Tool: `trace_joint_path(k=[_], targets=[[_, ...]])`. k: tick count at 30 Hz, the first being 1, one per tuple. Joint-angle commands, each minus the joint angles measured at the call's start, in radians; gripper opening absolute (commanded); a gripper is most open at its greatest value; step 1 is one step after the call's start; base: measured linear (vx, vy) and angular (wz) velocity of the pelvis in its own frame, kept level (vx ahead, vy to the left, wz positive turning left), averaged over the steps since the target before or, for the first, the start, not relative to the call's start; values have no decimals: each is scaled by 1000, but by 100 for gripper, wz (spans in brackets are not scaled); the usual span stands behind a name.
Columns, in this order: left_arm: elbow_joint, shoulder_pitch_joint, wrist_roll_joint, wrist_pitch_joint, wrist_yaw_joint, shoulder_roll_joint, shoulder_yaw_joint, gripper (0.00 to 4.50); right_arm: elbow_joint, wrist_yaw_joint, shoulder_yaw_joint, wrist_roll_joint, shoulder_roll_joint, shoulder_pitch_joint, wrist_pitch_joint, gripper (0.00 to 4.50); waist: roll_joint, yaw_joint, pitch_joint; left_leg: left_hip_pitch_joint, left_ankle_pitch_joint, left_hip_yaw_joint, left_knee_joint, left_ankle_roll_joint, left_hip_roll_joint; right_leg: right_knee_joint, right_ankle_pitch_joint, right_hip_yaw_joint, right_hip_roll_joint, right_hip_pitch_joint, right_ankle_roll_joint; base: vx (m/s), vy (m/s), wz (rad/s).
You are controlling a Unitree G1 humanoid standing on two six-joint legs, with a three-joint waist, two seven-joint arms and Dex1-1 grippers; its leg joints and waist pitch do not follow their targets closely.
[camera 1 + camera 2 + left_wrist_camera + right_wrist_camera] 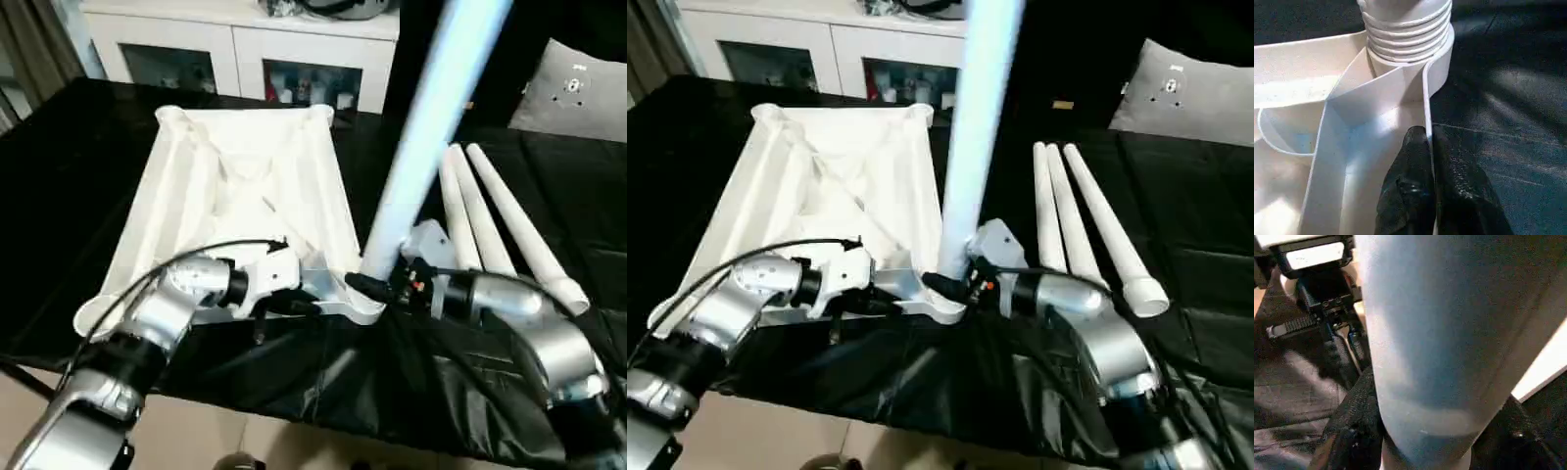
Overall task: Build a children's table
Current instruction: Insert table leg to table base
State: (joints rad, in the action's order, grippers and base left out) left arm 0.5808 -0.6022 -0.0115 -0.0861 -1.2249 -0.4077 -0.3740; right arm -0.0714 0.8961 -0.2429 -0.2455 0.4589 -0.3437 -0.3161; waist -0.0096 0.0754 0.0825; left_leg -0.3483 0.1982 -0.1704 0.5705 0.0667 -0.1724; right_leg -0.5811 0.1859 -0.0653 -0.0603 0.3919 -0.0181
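The children's table top (245,196) lies upside down on the black cover, ribs facing up. One white leg (421,137) stands upright at the top's near right corner. Its threaded end (1405,29) sits in the round corner socket. My right gripper (377,286) is shut on this leg low down, with a black finger (1352,431) on each side of the tube (1449,333). My left gripper (1430,161) is shut on the top's thin near rim, just beside that corner. Three more legs (490,220) lie side by side to the right.
The black cover (59,176) drapes over the near table edge, with bare floor below. A white cabinet (245,49) stands behind the table. A grey cushion (573,93) lies at the back right.
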Motion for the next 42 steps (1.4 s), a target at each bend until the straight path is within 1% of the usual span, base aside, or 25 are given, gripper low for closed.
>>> trace_joint_path(k=[1, 8, 12, 15, 17, 18, 19, 20, 21, 22, 23, 24, 25, 26, 27, 28, 29, 30, 31, 32, 33, 34, 36, 40, 42], targets=[[1, -58, 2, -34, 0, 16, 1, 0, -157, 10, -132, 95, 8, 64, -99, 189, -1, -12, -16, 12, 328, 25, -86, -40, -61, 103, 530, 60, -94, -14, -111, 0, 0, 0], [40, -91, -2, -27, 5, -1, 28, 0, -196, -34, -110, 89, -39, 36, -103, 189, -3, -28, -1, 15, 431, 40, -93, -9, -62, 120, 689, 54, -105, -7, -81, 0, 0, 0], [18, -61, -6, 28, 49, -15, 50, 0, -223, -96, -82, 101, -78, 22, -100, 189, -1, -39, 6, 24, 499, 50, -94, 8, -59, 139, 786, 37, -108, -2, -42, 0, 0, 0], [-90, 14, 2, 139, 110, -19, 71, 0, -237, -193, -40, 104, -118, 11, -117, 189, 8, -53, 5, 26, 524, 56, -103, 15, -64, 148, 755, 18, -111, -15, -49, 0, 0, 0], [-158, 52, 5, 200, 136, -15, 76, 0, -250, -240, -19, 105, -138, 0, -125, 189, 17, -61, 13, 27, 595, 63, -110, 23, -69, 155, 737, -9, -105, -21, -39, -53, 46, -13], [-203, 75, 8, 237, 152, -9, 78, 0, -262, -268, -5, 104, -151, -9, -131, 189, 22, -74, 17, 15, 666, 73, -126, 32, -76, 145, 684, -30, -100, -40, -31, -52, 61, -15], [-218, 82, 8, 250, 158, -7, 78, 0, -266, -277, -1, 104, -155, -12, -132, 189, 36, -74, 21, 14, 732, 76, -142, 41, -84, 135, 640, -42, -88, -46, -30, -94, 57, -10], [-266, 102, 7, 289, 174, 2, 76, 0, -279, -305, 12, 105, -167, -22, -135, 189, 49, -69, 24, -38, 882, 76, -216, 68, -117, -2, 418, -43, -65, -102, -65, -94, 57, -10], [-302, 115, 5, 318, 186, 11, 72, 0, -289, -321, 19, 105, -174, -30, -136, 189, 53, -17, 30, -83, 936, 29, -266, 58, -119, -117, 206, -15, -34, -107, -57, -95, 2, 16], [-404, 148, -1, 394, 220, 43, 57, 0, -318, -367, 39, 108, -195, -55, -139, 189, 17, -13, 18, 9, 755, -20, -206, 87, -63, -45, 458, 40, -51, -13, -62, 22, -93, 27], [-426, 155, -2, 409, 227, 50, 52, 0, -325, -377, 43, 108, -199, -60, -140, 189, -39, -39, 7, 77, 568, -4, -66, 74, -17, 80, 766, 57, -89, 50, -31, 22, -93, 27], [-474, 165, -7, 446, 246, 72, 38, 0, -342, -392, 48, 111, -207, -74, -139, 189, -38, -40, 12, 13, 72, 78, 85, -12, 33, 174, 1083, 78, -196, 9, -54, 20, -77, -13], [-519, 172, -12, 482, 262, 92, 20, 0, -356, -403, 52, 113, -215, -87, -138, 189, -12, -27, 3, -26, 4, 101, 82, -14, 18, 148, 1030, 99, -220, -44, -59, 47, 27, -47], [-526, 173, -12, 488, 264, 95, 17, 0, -358, -405, 52, 113, -216, -89, -138, 189, 0, -17, 1, -69, -14, 96, -24, 20, -27, 83, 690, 49, -163, -85, -102, 47, 27, -47], [-592, 175, -22, 544, 285, 127, -24, 0, -379, -412, 53, 111, -229, -111, -142, 189, 11, -31, 10, -18, 141, 85, -73, 30, -57, 58, 427, 31, -82, -28, -139, 0, 0, 0], [-598, 173, -25, 553, 290, 132, -30, 0, -381, -411, 52, 111, -230, -114, -143, 189, 29, -29, -17, 24, 263, 75, -73, 34, -70, 43, 282, 45, -85, -21, -201, -32, -35, 34], [-599, 170, -29, 556, 295, 136, -33, 0, -382, -411, 51, 111, -232, -117, -144, 189, 24, -34, -11, 22, 295, 61, -77, 22, -63, 52, 260, 48, -86, -20, -223, -32, -35, 34], [-593, 166, -34, 554, 301, 138, -33, 0, -382, -409, 51, 109, -233, -119, -145, 189, 24, -23, -8, 29, 353, 39, -79, 9, -60, 72, 323, 52, -92, -13, -234, -16, -48, 35], [-574, 155, -50, 550, 321, 145, -35, 0, -383, -402, 53, 103, -239, -125, -150, 189, 12, -20, -5, 29, 372, 28, -78, 3, -56, 81, 409, 54, -94, -13, -211, -3, -33, 25], [-556, 146, -66, 542, 334, 146, -33, 0, -382, -398, 52, 103, -240, -127, -151, 189, 9, -19, -6, 25, 357, 25, -81, -1, -56, 83, 431, 56, -96, -17, -196, -3, -33, 25], [-548, 141, -81, 540, 344, 143, -32, 0, -382, -395, 50, 105, -240, -128, -151, 189, 5, -17, -18, 5, 258, 28, -85, -12, -61, 68, 368, 59, -96, -35, -181, 0, 0, 0], [-537, 137, -95, 535, 353, 137, -28, 0, -380, -390, 48, 104, -239, -128, -151, 189, 5, -18, -20, -5, 188, 24, -86, -24, -62, 61, 286, 60, -94, -39, -184, 0, 0, 0], [-512, 127, -125, 526, 386, 124, -16, 0, -378, -394, 50, 100, -241, -126, -138, 189, 8, -19, -18, -1, 216, 19, -87, -23, -62, 63, 281, 59, -92, -33, -191, 0, 0, 0], [-497, 119, -154, 512, 439, 99, -6, 0, -368, -403, 70, 94, -245, -120, -102, 189, 5, -20, -24, -6, 223, 19, -86, -15, -60, 60, 269, 61, -94, -37, -183, 0, 0, 0], [-484, 118, -132, 431, 414, 83, 3, 0, -334, -393, 131, 45, -269, -105, -24, 189, 1, -21, -29, -8, 191, 16, -82, -26, -60, 58, 223, 62, -94, -39, -187, 0, 0, 0]])
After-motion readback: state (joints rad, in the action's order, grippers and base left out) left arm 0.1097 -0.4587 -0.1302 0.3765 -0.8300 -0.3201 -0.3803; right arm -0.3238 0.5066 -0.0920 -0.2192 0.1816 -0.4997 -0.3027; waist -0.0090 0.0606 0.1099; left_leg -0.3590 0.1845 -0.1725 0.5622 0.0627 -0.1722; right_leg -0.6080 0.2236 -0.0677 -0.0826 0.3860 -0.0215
